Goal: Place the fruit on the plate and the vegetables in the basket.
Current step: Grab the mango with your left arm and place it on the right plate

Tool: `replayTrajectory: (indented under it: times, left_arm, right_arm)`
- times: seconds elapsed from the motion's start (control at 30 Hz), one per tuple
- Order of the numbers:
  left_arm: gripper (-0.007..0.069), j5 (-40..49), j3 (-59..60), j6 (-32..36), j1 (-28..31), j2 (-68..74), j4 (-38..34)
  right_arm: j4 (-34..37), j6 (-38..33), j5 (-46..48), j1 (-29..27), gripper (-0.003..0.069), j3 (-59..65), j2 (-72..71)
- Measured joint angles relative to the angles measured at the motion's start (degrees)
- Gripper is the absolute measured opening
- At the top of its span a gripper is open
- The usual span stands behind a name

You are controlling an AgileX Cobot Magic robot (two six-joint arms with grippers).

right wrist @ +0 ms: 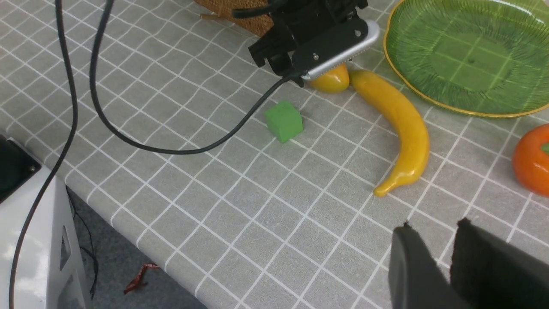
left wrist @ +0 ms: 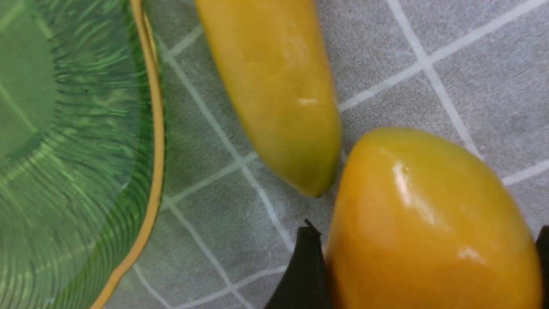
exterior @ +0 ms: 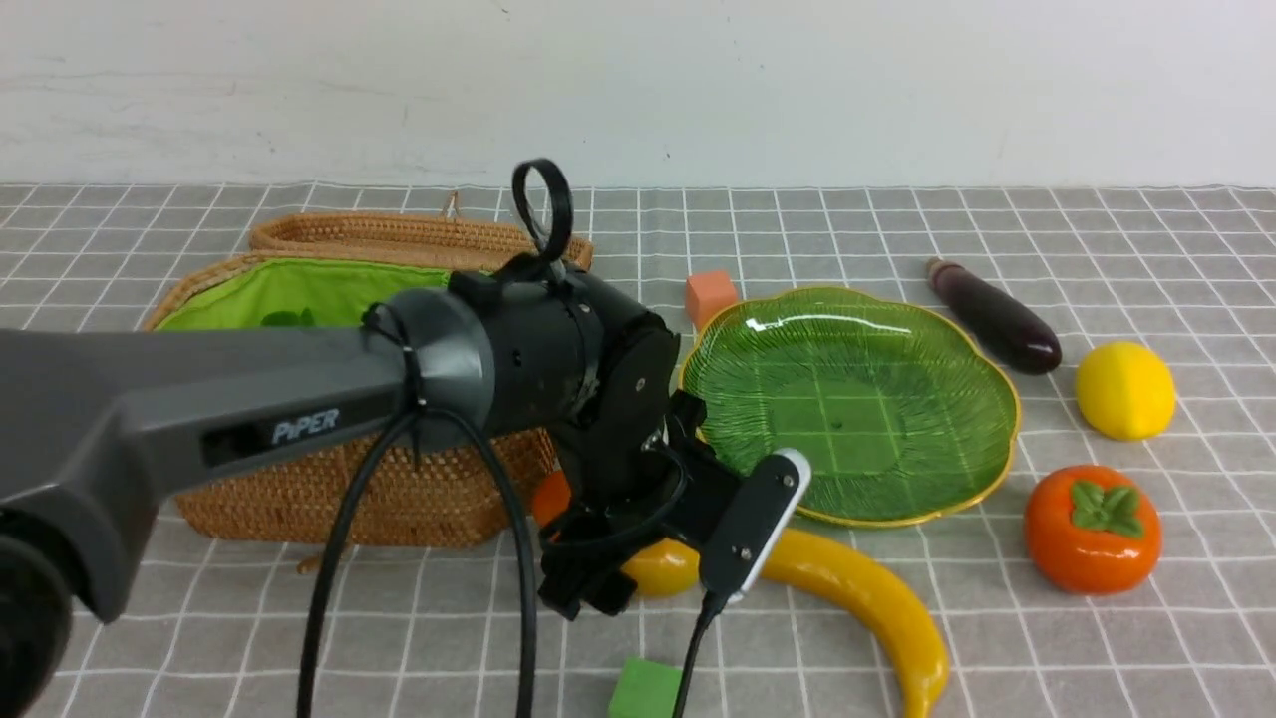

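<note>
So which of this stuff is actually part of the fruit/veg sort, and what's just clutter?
Job: orange-yellow toy mango, long yellow toy banana, yellow toy lemon, round orange toy persimmon, dark purple toy eggplant, translucent green glass plate, woven brown rattan basket.
Lying about: small orange cube, small green cube.

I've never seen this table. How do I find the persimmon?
Start at the big green glass plate. Just off its right rim sit two round fruits; the persimmon is the one nearer the robot. Unlike the plain yellow lemon behind it, it is orange with a green leaf cap.
</note>
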Motion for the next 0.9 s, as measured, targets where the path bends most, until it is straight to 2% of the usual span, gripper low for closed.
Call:
replayTrajectory:
  times: [0.23,0.43,0.63,0.8,0.9]
  left_arm:
    - [0.0601,0.13,-0.01,-4.32,0.00,2.02,0.24]
    - [0.0533,0.30,-0.01,-7.08,0.11,2.02,1.03]
    - [0.0531,-3.44,-0.01,-12.33,0.04,0.72,0.97]
    - [0.0531,-11.71,-0.01,-12.85,-1.44,-3.36,1.11]
    - [0.0531,-24.44,-0.23,-13.06,-4.26,-5.55,0.51]
  right_arm:
    - [0.41,0.15,0.00,0.00,0.0158,0.00,0.00]
    - [0.98,0.15,0.00,0.00,0.0158,0.00,0.00]
    - [1.04,0.15,0.00,0.00,0.0158,0.00,0.00]
    - [1.04,0.15,0.00,0.00,0.0158,0.00,0.00]
    - [1.23,0.15,0.00,0.00,0.0158,0.00,0.00]
